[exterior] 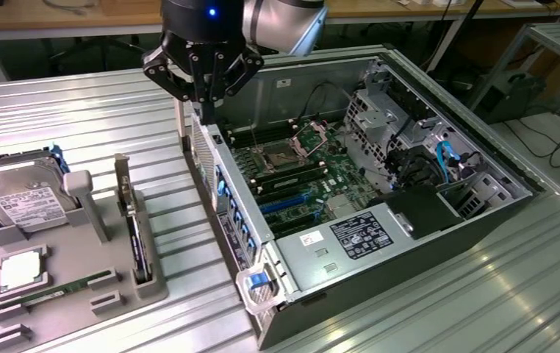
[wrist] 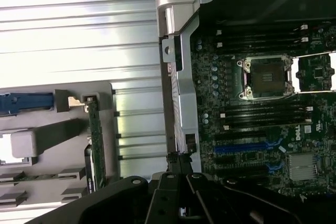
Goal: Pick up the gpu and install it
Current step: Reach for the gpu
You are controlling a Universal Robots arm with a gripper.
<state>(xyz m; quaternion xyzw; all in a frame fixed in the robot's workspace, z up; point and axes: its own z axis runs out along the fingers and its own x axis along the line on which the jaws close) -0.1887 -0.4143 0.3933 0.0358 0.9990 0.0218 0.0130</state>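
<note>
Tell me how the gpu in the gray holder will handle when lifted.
The thin gpu stands on edge in the gray holder: probably stiff and light, apt to tip unsupported. Its metal bracket likely weights one end.

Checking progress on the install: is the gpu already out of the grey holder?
No, the gpu stands on edge in a slot of the grey holder, apart from the shut tool.

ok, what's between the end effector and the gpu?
Only bare ribbed table and the rim of the gray holder that the gpu stands in; exterior view.
</note>
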